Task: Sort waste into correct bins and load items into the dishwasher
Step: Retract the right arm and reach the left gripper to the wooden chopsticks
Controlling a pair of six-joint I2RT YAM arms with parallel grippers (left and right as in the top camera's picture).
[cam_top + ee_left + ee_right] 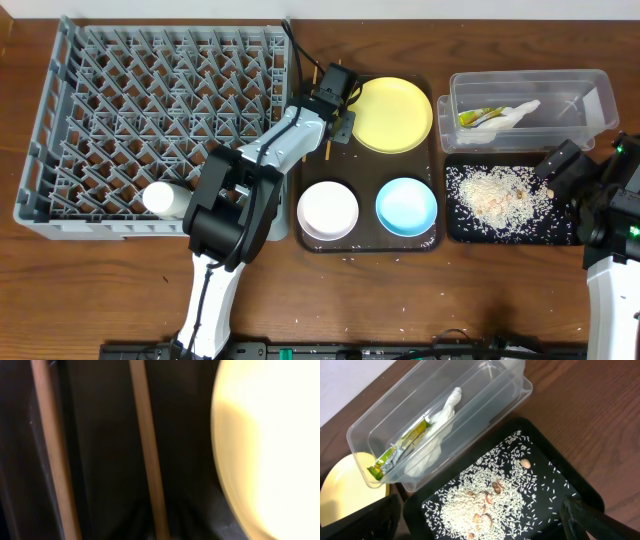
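Rack (120, 110) lies well left of the left gripper (341, 118), which hangs low over two chopsticks (147, 450), likely to lift one for loading; plate (392, 115) just to its right. Whether its jaws pinch a stick I cannot tell. Right gripper (556, 166) hovers spread and empty near the rice (470, 505), tub (600, 110) just beyond it, probably parked aside.

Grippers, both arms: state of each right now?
Left gripper: down at the wooden chopsticks; nearly shut and closing.
Right gripper: open, holding nothing, above the black tray.
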